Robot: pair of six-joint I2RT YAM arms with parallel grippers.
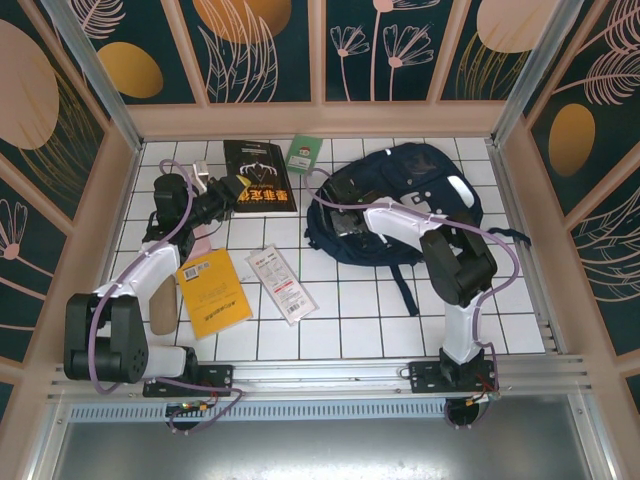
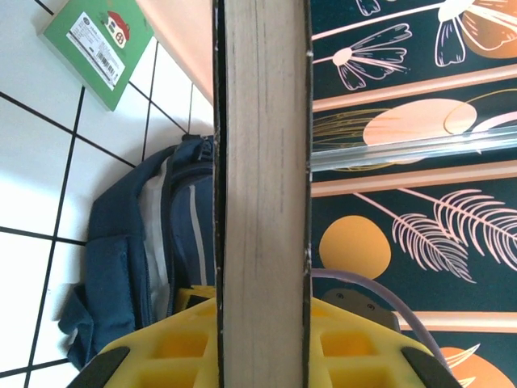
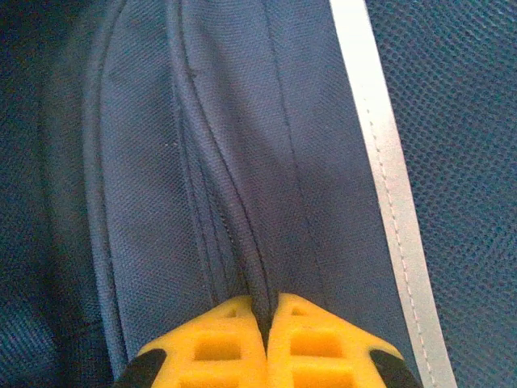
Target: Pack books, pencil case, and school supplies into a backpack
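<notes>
The black book (image 1: 262,176) with gold-white cover art lies at the back left, and my left gripper (image 1: 226,191) is shut on its left edge. In the left wrist view its pale page edge (image 2: 263,186) stands between my yellow fingers (image 2: 170,343). The navy backpack (image 1: 425,190) lies at the back right. My right gripper (image 1: 341,222) is at its left edge, shut on a ridge of blue fabric (image 3: 242,242) beside a white stripe (image 3: 380,162). On the tiles lie a green book (image 1: 302,152), a yellow-orange book (image 1: 213,292) and the white school supplies packet (image 1: 282,283). A pale pencil case (image 1: 163,307) lies by the left arm.
Wooden-framed walls with painted panels close in the back and both sides. A dark backpack strap (image 1: 405,290) trails toward the front over the white tiles. The backpack (image 2: 153,267) and the green book (image 2: 97,48) also appear past the held book in the left wrist view.
</notes>
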